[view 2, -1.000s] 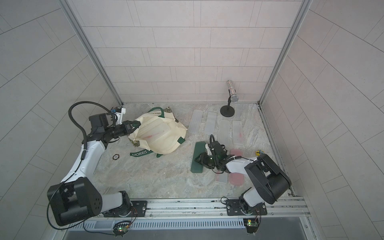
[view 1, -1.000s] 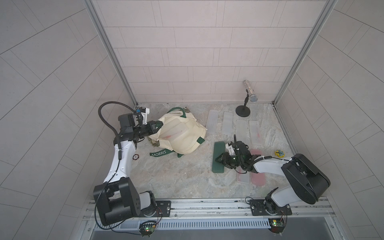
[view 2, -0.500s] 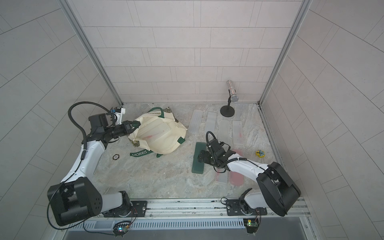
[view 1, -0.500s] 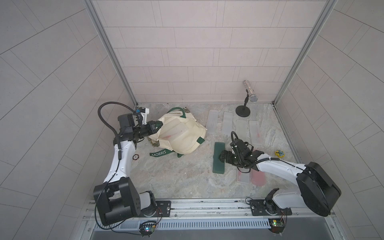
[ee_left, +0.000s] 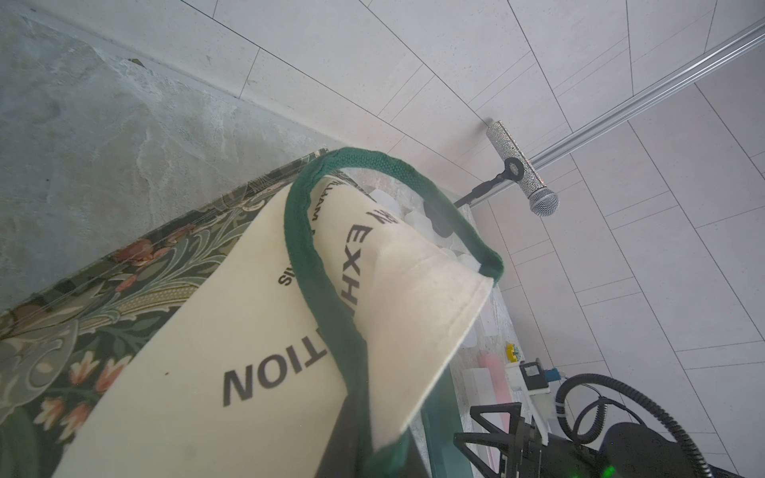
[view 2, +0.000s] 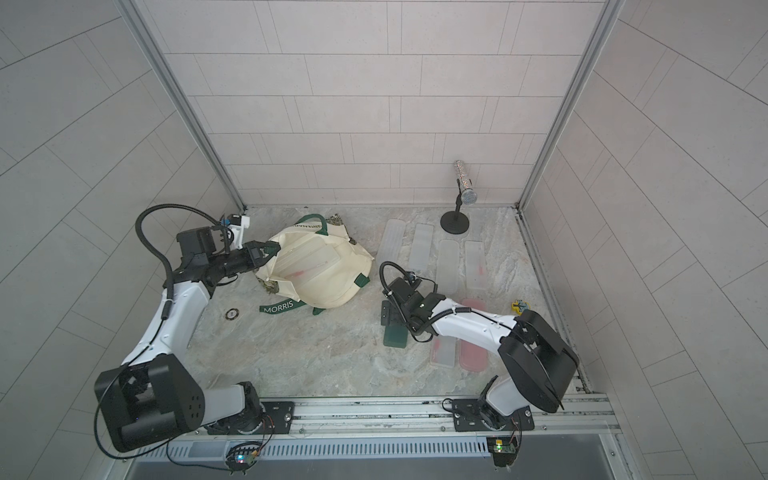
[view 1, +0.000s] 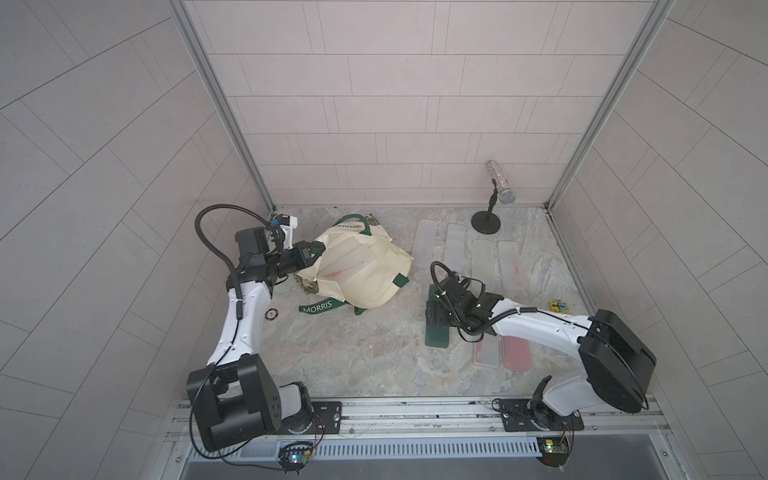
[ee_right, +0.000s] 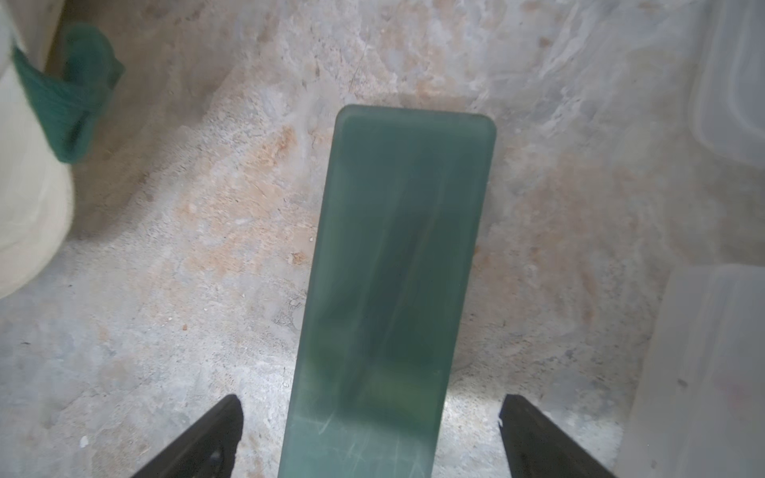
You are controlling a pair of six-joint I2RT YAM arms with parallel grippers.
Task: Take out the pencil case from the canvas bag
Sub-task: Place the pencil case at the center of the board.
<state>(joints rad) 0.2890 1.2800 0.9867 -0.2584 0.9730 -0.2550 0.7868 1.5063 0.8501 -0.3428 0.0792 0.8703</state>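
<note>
We count one canvas bag (view 1: 365, 270), one pencil case (ee_right: 405, 231); left gripper (view 1: 309, 251) pinches the bag, right gripper (ee_right: 370, 402) gapes astride the case.

In a top view, the cream canvas bag (view 1: 365, 274) with dark green strap handles lies crumpled on the marbled grey desk (view 1: 353, 361). The left gripper (view 1: 312, 252) has its jaws closed on a green strap at the bag's edge. Close beside the bag, the right gripper (view 1: 435, 314) hangs over a dark green flat rectangular pencil case (view 1: 436, 337) lying on the desk. Its jaws stand open. Behind it lie frosted clear plastic cases (view 1: 454, 245) side by side, near a glittery silver microphone (view 1: 500, 185) on a black stand.
</note>
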